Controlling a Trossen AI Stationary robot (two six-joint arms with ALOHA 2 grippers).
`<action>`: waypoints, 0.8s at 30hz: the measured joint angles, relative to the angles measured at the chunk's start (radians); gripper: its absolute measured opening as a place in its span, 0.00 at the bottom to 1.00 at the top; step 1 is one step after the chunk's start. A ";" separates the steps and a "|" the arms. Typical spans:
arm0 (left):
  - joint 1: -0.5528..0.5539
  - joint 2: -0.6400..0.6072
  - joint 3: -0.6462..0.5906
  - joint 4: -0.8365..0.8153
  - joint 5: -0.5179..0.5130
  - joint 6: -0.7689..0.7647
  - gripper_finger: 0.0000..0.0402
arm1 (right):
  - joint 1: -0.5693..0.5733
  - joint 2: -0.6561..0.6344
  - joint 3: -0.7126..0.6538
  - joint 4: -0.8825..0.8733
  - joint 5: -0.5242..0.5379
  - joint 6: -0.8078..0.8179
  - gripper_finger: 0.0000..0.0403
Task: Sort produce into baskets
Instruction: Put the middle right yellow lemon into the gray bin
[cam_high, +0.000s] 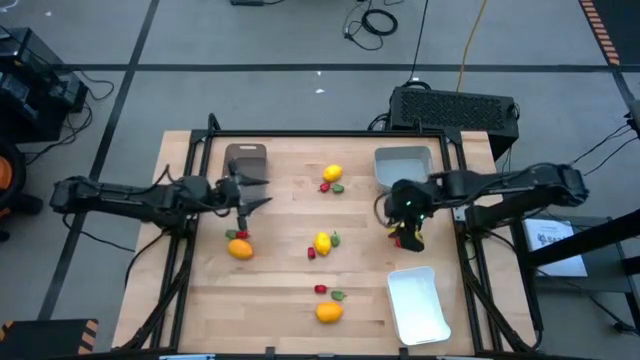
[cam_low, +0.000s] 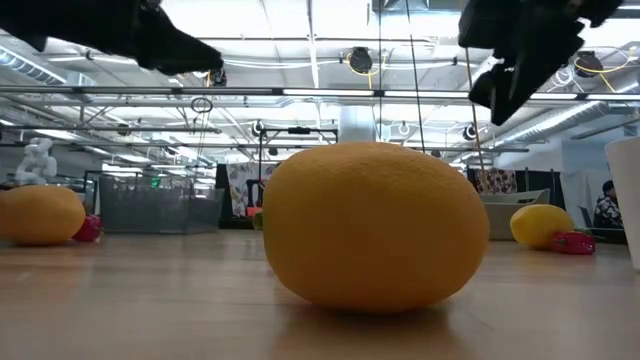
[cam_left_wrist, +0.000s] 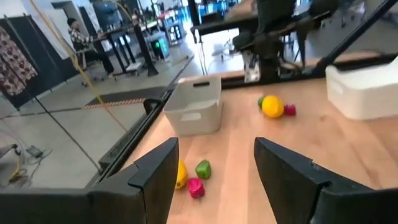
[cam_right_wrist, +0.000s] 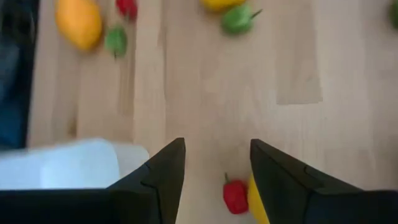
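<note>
Produce scattered mid-table: orange citrus (cam_high: 240, 249) at left, just near of left gripper (cam_high: 252, 190). Left gripper spread, holding nothing, beside brown-grey basket (cam_high: 246, 158). Right gripper (cam_high: 408, 232) spread, empty, over red piece (cam_right_wrist: 235, 195) and yellow piece (cam_right_wrist: 256, 200), between grey-blue basket (cam_high: 402, 166) and white basket (cam_high: 417, 303). No readable writing.

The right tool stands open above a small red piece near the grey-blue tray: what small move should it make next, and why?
Probably lower the right tool straight down around the small red toy pepper and close. Its dark fingers stand open and empty in the wrist view, with the pepper between them beside a yellow piece. The pepper sits off-centre, so a slight shift first may help avoid pinching both.
</note>
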 joint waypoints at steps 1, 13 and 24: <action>0.004 0.019 0.000 -0.001 0.000 0.000 0.54 | 0.008 0.020 0.008 -0.010 0.005 -0.032 0.43; 0.091 0.175 0.000 0.077 0.020 -0.026 0.58 | 0.023 0.235 0.013 -0.197 0.110 -0.034 0.65; 0.099 0.350 0.002 0.308 0.087 -0.022 0.76 | 0.009 0.288 0.013 -0.223 0.162 -0.047 0.76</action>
